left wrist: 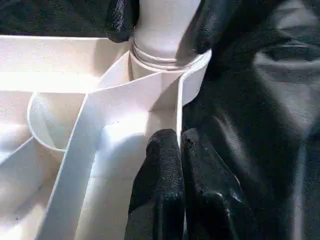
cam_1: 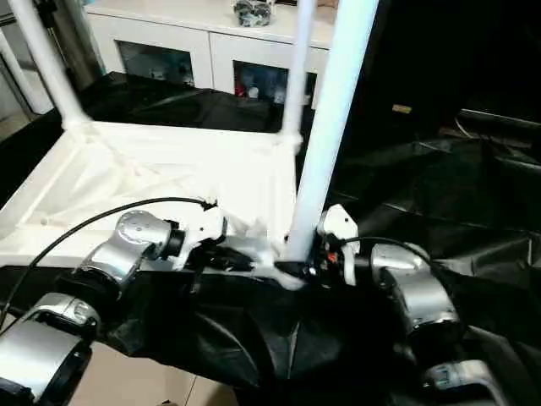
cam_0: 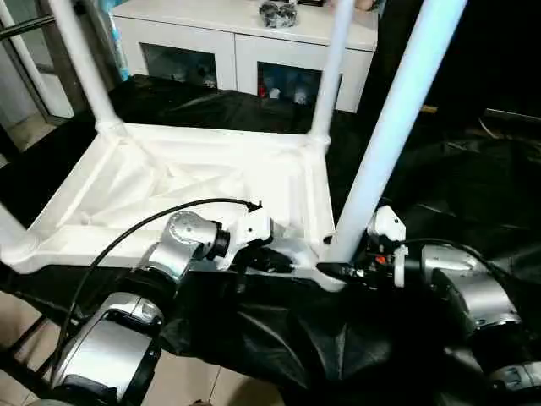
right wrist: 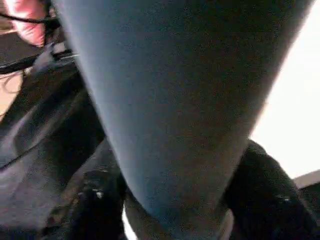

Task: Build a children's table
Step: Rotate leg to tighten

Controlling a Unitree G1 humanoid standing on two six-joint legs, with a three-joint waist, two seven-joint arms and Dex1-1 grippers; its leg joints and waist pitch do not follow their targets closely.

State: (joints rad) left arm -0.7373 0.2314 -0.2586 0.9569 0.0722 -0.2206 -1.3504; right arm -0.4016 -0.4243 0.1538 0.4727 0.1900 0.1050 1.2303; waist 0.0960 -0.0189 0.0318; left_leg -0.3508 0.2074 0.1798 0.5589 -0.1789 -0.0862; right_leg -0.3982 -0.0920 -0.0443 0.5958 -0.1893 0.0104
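Tabletop (cam_0: 169,182) lies upside down on black-draped surface (cam_0: 439,186). Near-right leg (cam_0: 393,127) stands in its corner socket (left wrist: 165,70). Right gripper (cam_0: 345,271) clamped round the leg's base. Left gripper (left wrist: 180,185), fingers either side, pinching the rim beside the socket. Advice: keep the rim pinned, drive the leg straight down, no tilting, until fully seated.

white cabinet (cam_0: 245,38), black cloth (cam_0: 439,194)

smooth white plastic tabletop (cam_0: 279,173), glossy black cloth (cam_0: 456,194)
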